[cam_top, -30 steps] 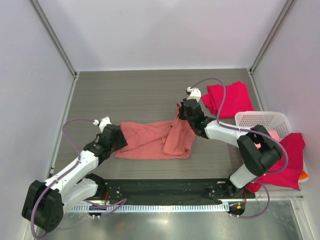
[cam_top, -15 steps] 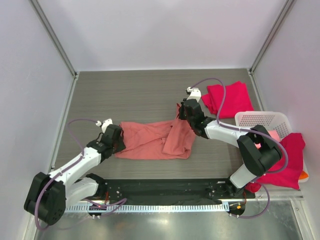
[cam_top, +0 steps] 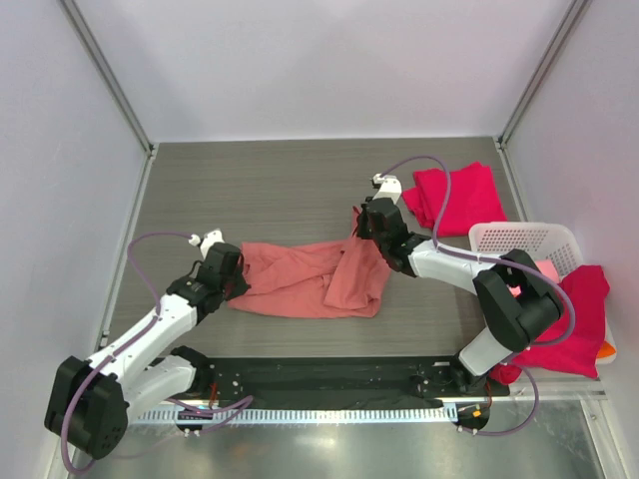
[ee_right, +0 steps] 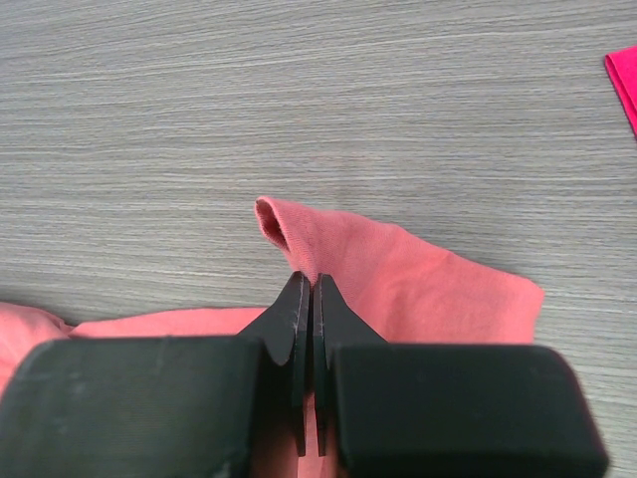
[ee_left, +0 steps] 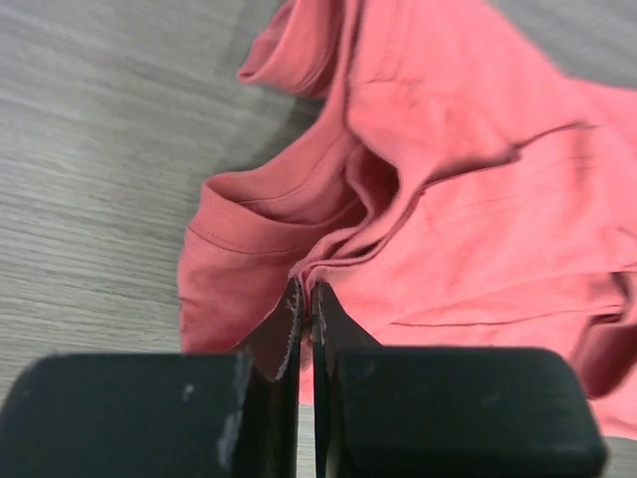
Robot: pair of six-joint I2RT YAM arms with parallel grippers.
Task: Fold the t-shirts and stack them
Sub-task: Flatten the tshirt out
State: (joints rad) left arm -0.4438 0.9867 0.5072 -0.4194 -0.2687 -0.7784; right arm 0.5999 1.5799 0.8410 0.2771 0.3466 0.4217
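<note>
Grey wood-grain bench (cam_top: 280, 180) boxed in by pale walls (cam_top: 329, 70) is what I get on the overhead feed. The salmon-pink t-shirt (cam_top: 300, 284) lies rumpled across the middle of the bench, closer to the near edge, strung out between my two arms. My left gripper (ee_left: 304, 289) has its jaws pressed together on a fold at the shirt's left end, just beside a stitched hem. My right gripper (ee_right: 307, 284) is clamped the same way on a raised peak of cloth at the shirt's right end. Both pinches read clearly on the wrist feeds; from overhead the fingertips are lost against the cloth. The overhead feed gives me the rest: a folded crimson t-shirt (cam_top: 454, 197) near the far right corner, a white basket (cam_top: 519, 238) at the right edge, and a draped crimson t-shirt (cam_top: 574, 319) hanging over the basket's near side.
</note>
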